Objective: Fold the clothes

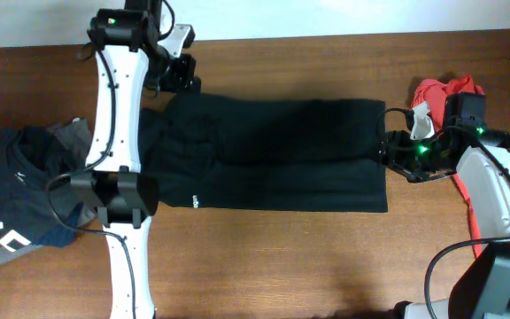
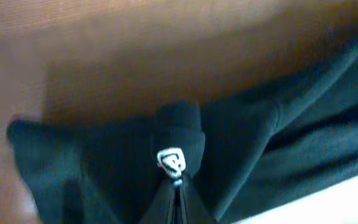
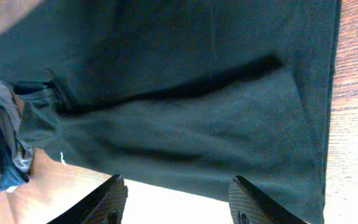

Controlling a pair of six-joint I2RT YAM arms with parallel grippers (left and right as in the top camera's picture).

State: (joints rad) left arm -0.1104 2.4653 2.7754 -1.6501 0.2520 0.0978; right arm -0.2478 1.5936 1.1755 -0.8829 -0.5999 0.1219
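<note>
A large plain black garment (image 1: 273, 155) lies across the middle of the wooden table (image 1: 282, 257), its far left corner held up, with a tiny white mark (image 1: 196, 200) near its front left edge. My left gripper (image 1: 177, 78) is at the garment's far left corner. In the left wrist view its fingers (image 2: 178, 183) are shut, pinching black fabric beside a small round white logo (image 2: 171, 160). My right gripper (image 1: 386, 151) is at the garment's right edge. In the right wrist view its fingers (image 3: 176, 180) are partly open and empty, with the black garment (image 3: 185, 112) just beyond them.
A heap of navy and grey clothes (image 1: 16, 195) lies at the table's left edge. A red garment (image 1: 445, 89) lies at the far right behind my right arm. My left arm (image 1: 118, 177) runs along the garment's left side.
</note>
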